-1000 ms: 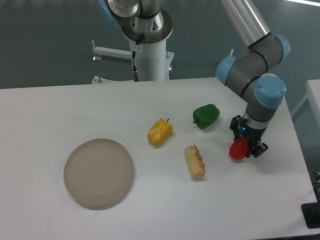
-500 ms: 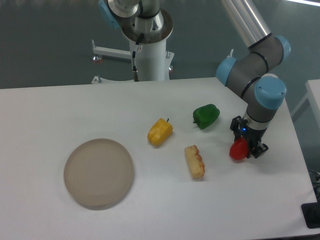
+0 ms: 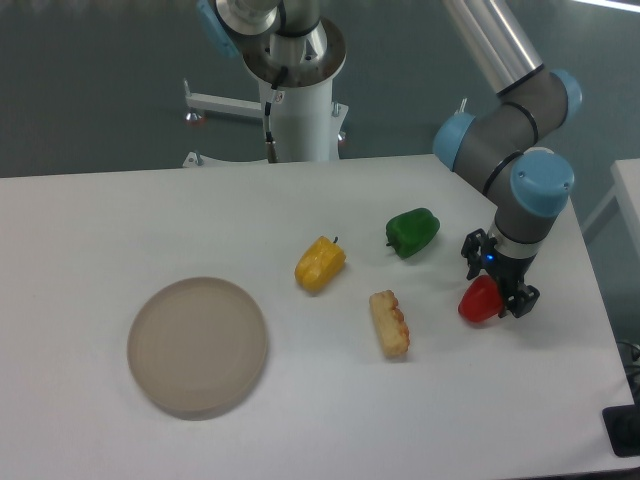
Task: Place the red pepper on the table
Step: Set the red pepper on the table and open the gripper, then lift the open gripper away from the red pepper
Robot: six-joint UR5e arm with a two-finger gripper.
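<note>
The red pepper (image 3: 478, 301) lies on the white table (image 3: 330, 420) near its right edge, to the right of the corn piece. My gripper (image 3: 499, 281) points down right over it, its dark fingers (image 3: 524, 298) beside the pepper's right and back sides. The jaws are wide open, and the pepper leans over on the tabletop rather than hanging in them. The arm hides the pepper's far side.
A green pepper (image 3: 412, 231) sits behind and left of the gripper. A yellow pepper (image 3: 320, 263) and a piece of corn (image 3: 389, 322) lie mid-table. A round beige plate (image 3: 197, 346) is at the front left. The table's right edge runs close to the gripper.
The gripper has not moved sideways and its fingers have spread wide. The red pepper has tipped and settled onto the table.
</note>
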